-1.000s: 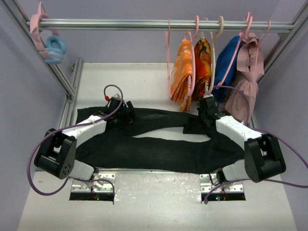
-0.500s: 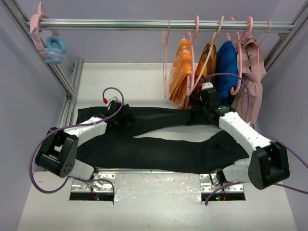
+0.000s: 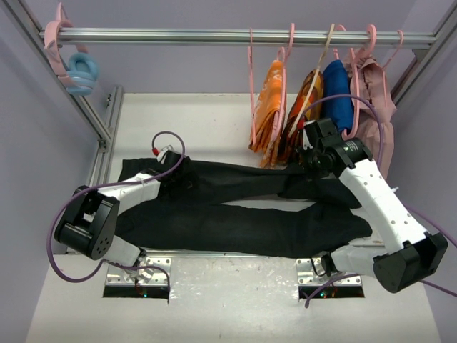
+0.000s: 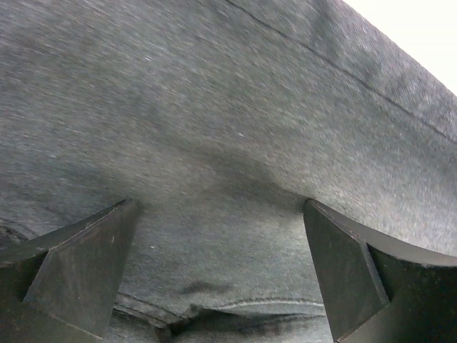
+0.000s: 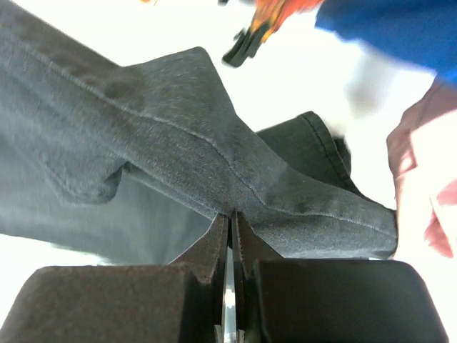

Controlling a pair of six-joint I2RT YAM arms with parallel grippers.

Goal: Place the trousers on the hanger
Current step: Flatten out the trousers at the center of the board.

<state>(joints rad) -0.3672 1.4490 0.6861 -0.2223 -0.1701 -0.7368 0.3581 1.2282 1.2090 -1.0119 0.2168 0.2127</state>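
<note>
Right pincer [image 5: 230,214] grips trousers [image 3: 235,223] beside orange cloths [image 3: 270,107]

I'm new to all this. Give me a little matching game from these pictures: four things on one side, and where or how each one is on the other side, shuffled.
Things:
1. trousers
2. blue garment
3. ring-shaped hook
4. right jaws

Places or states:
A. shut, pinching black fabric
B. hanging at the left end of the rail
C. spread out on the table
D. hanging towards the rail's right end, next to a pink garment

Pairs: 1-C, 2-D, 3-B, 4-A
</note>
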